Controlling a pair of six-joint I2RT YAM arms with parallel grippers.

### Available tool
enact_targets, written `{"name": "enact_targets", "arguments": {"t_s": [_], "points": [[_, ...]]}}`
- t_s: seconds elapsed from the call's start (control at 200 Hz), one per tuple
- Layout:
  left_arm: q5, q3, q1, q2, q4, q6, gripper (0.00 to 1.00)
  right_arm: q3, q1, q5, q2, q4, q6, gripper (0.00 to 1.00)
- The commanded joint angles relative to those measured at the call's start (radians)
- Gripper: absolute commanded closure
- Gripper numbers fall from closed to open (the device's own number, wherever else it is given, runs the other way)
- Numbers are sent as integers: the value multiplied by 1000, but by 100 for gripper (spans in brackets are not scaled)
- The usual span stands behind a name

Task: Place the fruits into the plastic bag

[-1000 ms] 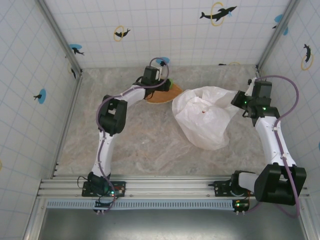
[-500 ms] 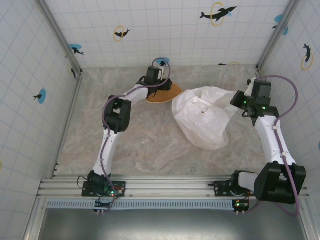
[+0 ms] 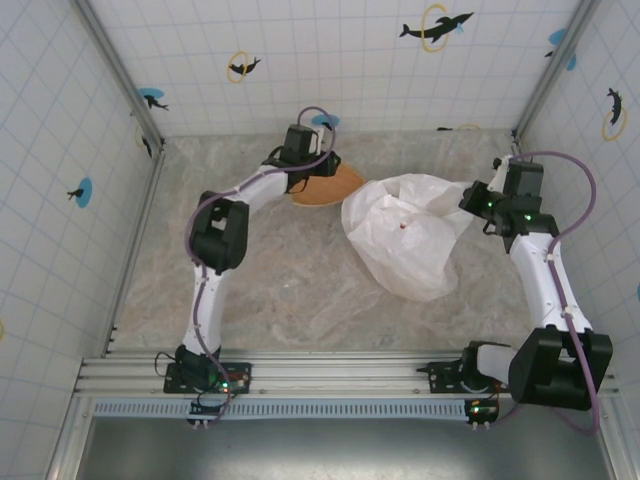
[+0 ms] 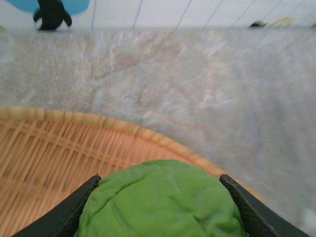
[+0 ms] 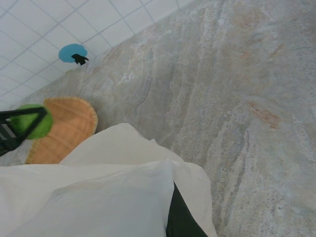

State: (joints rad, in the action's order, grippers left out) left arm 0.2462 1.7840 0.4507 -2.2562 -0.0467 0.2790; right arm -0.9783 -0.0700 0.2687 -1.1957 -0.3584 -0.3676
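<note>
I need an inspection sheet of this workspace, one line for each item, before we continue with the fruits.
Surface: marbled table, no spills seen.
Job's things: green fruit over the woven plate; plastic bag on the table, a red fruit showing inside.
Clutter: nothing seen.
End effectors: left end effector shut on the green fruit; right end effector shut on the edge of the plastic bag.
Cables: purple cables run along both arms, no snag seen.
Surroundings: tiled walls with dolphin stickers.
</note>
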Motion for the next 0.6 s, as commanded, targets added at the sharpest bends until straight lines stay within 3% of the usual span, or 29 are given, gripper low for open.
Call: {"name": "enact_targets", "arguments": {"t_s": [0.0,0.195,0.34,0.591], "points": [[52,-168,11,242,133,72,59,19,39,58,40,52,-12,96],[76,-455,70,567,215,88,61,34,158,78,52,77,-44,96],[106,-568,190,750,220,54,61,66,250,61,57,121,-87,96],[140,-624,407,813,192,-1,60,72,369,64,36,175,-133,96]]}}
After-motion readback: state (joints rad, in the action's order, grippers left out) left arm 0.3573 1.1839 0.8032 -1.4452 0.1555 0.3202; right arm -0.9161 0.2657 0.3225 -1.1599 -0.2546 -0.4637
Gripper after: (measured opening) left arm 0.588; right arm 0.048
